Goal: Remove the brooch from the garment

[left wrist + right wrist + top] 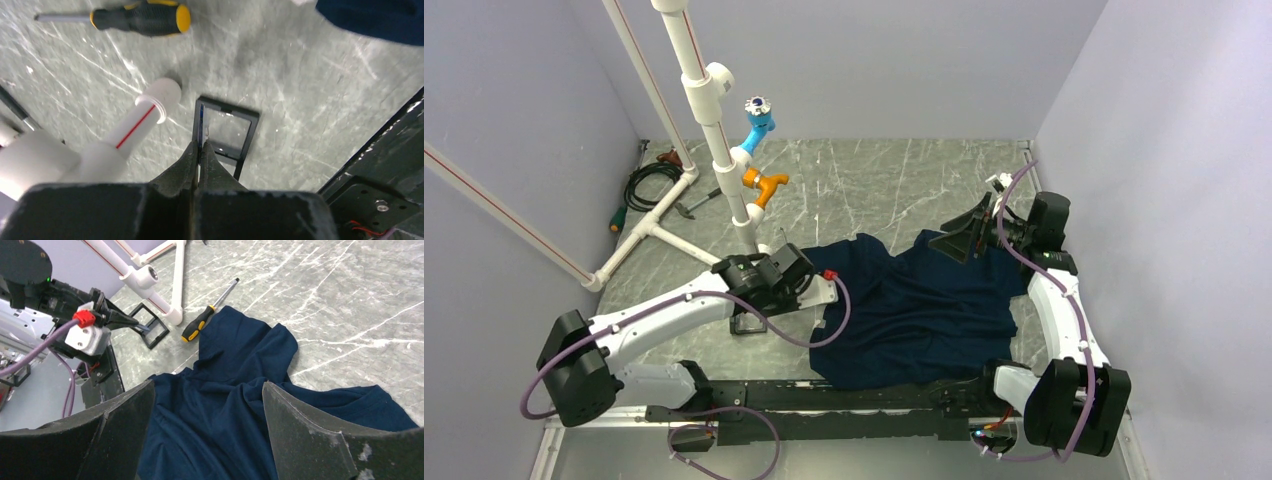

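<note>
Brooch, the small round blue-grey disc (142, 327), looked to be off the cloth already. Just left of the dark navy short-sleeved T-shirt (924, 310), your left gripper (201, 145) was pinched tight on what seemed to be its thin edge, though edge-on I could not be sure. It hovered over a black rectangular open frame (250, 117) lying left of the shirt. To finish well, you needed to lower the brooch squarely inside that frame before letting go. Above the shirt's far right corner, your right gripper (207, 385) hung with its jaws wide, holding nothing, and had no call to touch the cloth.
</note>
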Robot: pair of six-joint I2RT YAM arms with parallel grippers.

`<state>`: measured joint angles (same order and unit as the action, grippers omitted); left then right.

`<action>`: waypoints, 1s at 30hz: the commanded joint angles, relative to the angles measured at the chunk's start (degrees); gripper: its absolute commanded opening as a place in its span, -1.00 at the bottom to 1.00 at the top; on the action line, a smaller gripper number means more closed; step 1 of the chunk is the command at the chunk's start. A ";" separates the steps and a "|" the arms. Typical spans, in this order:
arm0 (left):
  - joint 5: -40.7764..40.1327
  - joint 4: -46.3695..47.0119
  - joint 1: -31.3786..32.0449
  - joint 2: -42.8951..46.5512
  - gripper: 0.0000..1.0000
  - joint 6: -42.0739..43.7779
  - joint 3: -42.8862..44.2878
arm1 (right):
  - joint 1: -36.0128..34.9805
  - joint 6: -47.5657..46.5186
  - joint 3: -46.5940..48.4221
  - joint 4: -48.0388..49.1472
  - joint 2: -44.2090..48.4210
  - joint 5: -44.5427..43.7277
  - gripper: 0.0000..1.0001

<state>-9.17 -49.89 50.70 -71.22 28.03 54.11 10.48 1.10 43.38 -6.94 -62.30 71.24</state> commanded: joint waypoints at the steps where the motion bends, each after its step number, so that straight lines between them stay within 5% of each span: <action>1: -9.85 -2.92 2.77 1.23 -1.00 -2.87 -3.29 | 0.24 0.28 0.00 2.49 -0.64 -0.15 0.63; 15: -23.62 -1.17 6.34 -4.24 -1.00 -5.36 -11.35 | 0.20 -0.40 -0.59 1.11 0.13 -1.15 0.63; 30: -25.29 4.33 6.34 -10.74 -1.00 -6.02 -11.76 | 0.24 -0.58 -0.66 0.18 0.25 -1.15 0.63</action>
<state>-32.88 -47.79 56.84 -81.23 22.96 42.65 10.48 1.10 42.68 -7.25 -62.92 70.30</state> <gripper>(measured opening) 0.022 0.815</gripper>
